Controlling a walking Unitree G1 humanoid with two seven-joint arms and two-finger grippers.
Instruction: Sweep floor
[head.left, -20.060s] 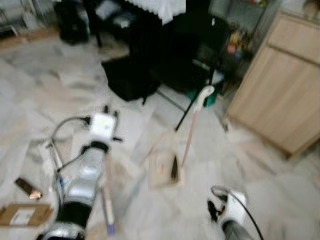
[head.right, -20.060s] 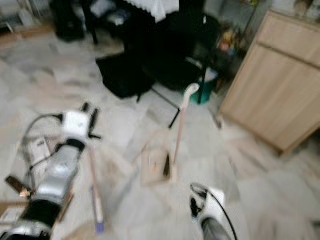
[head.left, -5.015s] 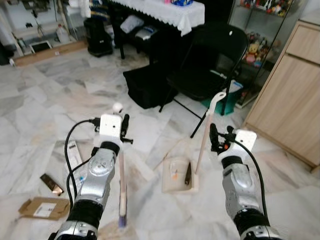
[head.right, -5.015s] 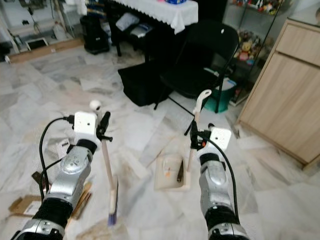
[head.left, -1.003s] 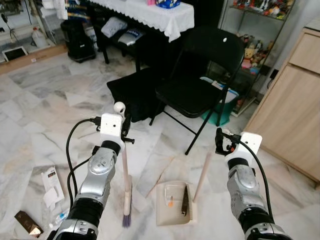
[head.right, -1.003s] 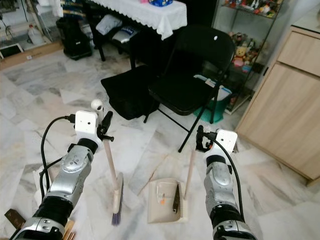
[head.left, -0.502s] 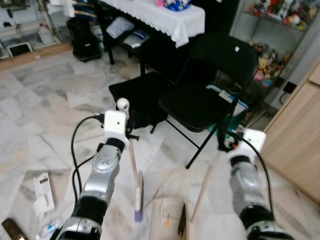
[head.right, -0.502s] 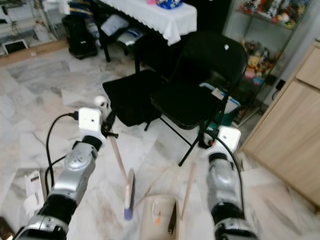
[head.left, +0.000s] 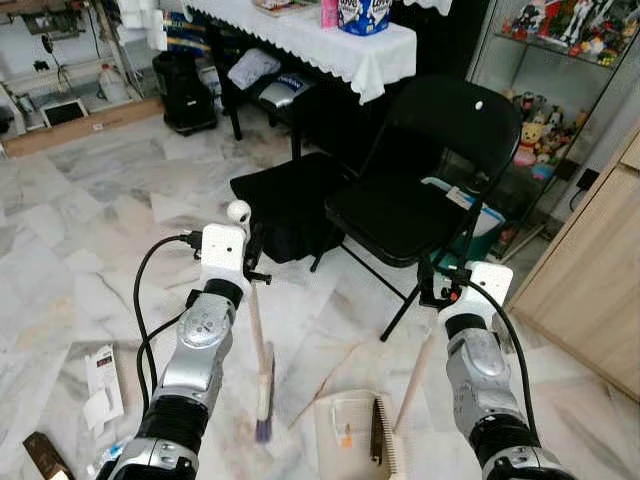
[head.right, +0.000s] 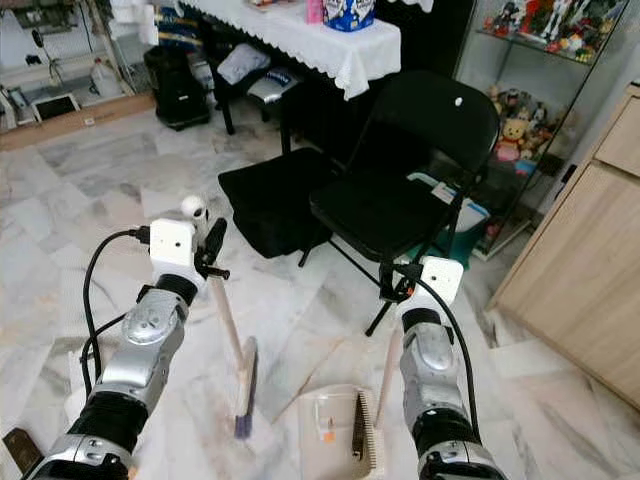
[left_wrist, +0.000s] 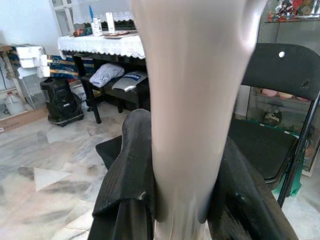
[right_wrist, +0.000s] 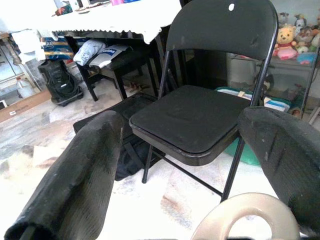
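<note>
Camera has tilted up since half a second ago; broom and dustpan sit at about the same height in frame, grips unchanged. Left hand (head.left: 251, 250) clenched on the broom (head.left: 258, 345) handle, bristles down on the marble floor (head.left: 80, 230) at 9 o'clock of the dustpan (head.left: 352, 438). Right hand (head.right: 392, 281) at the top of the dustpan handle (head.left: 414, 375); fingers (right_wrist: 75, 175) spread either side of the handle's loop, grip cannot be told. Black folding chair (head.left: 425, 170) at 12 o'clock, white-clothed counter (head.left: 300, 35) behind it.
</note>
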